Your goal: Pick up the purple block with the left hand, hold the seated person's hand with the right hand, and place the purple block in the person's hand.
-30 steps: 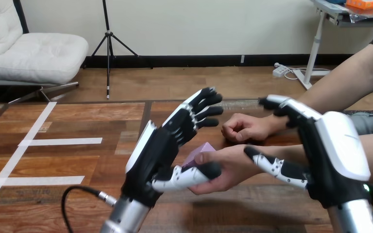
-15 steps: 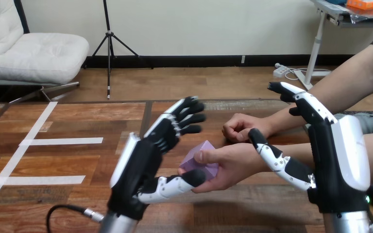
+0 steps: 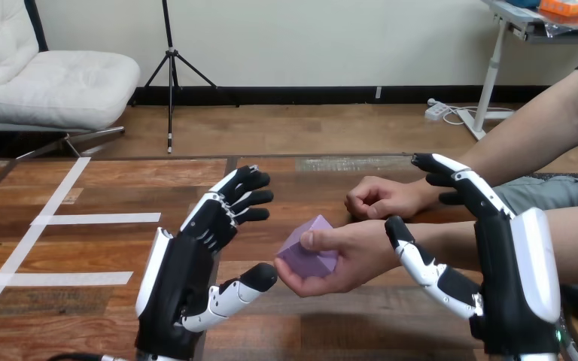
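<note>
1. Wooden table (image 3: 105, 188) takes up the lower two thirds of the frame, with white tape strips (image 3: 94, 219) on its left part.
2. Right hand (image 3: 513, 289), lower right: released, fingers (image 3: 451, 171) pretty much straight and pointing left above the person's forearm. Its thumb (image 3: 420, 263) crosses in front of the person's wrist; can't tell if it actually touches. It's not curled round anything.
3. Left hand (image 3: 174, 282), lower left of centre: wide open, fingers spread and straight, holding nothing. The thumb tip sits just short of the person's fingers, apart from them.
4. The person's hand at mid-frame (image 3: 357, 252): palm up, cupped round the block with its thumb on top.
5. The person's other hand (image 3: 380, 197), just above that one: a loose fist.
6. Purple block (image 3: 305, 257): in the mid-frame person's hand, one corner sticking up, clear of both robot hands.
</note>
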`<state>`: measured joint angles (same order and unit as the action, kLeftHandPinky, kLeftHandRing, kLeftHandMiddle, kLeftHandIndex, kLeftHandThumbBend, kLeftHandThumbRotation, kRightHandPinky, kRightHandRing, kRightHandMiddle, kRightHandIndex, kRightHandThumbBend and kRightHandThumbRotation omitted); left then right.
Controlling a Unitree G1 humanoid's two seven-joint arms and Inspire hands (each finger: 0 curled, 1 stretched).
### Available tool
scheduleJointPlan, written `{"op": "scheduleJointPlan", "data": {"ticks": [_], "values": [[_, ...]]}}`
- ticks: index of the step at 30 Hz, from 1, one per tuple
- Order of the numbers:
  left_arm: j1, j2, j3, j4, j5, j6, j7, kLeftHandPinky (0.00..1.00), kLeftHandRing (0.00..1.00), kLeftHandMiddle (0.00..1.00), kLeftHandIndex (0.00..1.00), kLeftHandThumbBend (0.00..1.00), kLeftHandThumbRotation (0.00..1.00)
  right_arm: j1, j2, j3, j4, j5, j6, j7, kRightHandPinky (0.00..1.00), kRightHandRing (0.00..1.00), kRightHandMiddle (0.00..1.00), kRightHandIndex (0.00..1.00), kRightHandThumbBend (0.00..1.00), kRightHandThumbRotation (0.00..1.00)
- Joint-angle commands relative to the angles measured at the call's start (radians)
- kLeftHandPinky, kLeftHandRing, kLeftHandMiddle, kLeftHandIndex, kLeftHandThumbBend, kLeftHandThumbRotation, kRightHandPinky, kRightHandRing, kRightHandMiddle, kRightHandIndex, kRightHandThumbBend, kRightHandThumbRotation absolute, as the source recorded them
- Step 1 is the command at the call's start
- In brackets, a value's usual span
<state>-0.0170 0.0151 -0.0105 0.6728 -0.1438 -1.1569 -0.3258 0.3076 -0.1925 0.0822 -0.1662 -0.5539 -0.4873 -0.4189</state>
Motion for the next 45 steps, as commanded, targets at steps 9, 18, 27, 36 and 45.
{"op": "scheduleJointPlan", "data": {"ticks": [9, 18, 27, 36, 45], "values": [[-0.017, -0.042, 0.043, 0.036, 0.003, -0.052, 0.069, 0.72, 0.78, 0.81, 0.82, 0.78, 0.62, -0.045, 0.046, 0.013, 0.081, -0.021, -0.136, -0.095, 0.67, 0.74, 0.76, 0.74, 0.4, 0.32], [-0.014, -0.044, 0.044, 0.04, 0.027, -0.047, 0.092, 0.71, 0.77, 0.81, 0.81, 0.79, 0.62, -0.045, 0.052, 0.012, 0.092, -0.014, -0.153, -0.092, 0.68, 0.75, 0.76, 0.74, 0.39, 0.32], [-0.015, -0.046, 0.044, 0.034, 0.05, -0.04, 0.115, 0.69, 0.76, 0.8, 0.81, 0.81, 0.63, -0.047, 0.051, 0.011, 0.098, -0.012, -0.158, -0.088, 0.69, 0.75, 0.76, 0.73, 0.39, 0.26], [-0.019, -0.045, 0.037, 0.034, 0.051, -0.038, 0.122, 0.69, 0.75, 0.8, 0.8, 0.81, 0.63, -0.05, 0.048, 0.009, 0.099, -0.012, -0.155, -0.085, 0.7, 0.76, 0.77, 0.74, 0.39, 0.22], [-0.023, -0.045, 0.036, 0.036, 0.055, -0.038, 0.127, 0.69, 0.75, 0.8, 0.8, 0.81, 0.62, -0.051, 0.046, 0.007, 0.095, -0.005, -0.144, -0.071, 0.71, 0.76, 0.77, 0.74, 0.39, 0.2]]}}
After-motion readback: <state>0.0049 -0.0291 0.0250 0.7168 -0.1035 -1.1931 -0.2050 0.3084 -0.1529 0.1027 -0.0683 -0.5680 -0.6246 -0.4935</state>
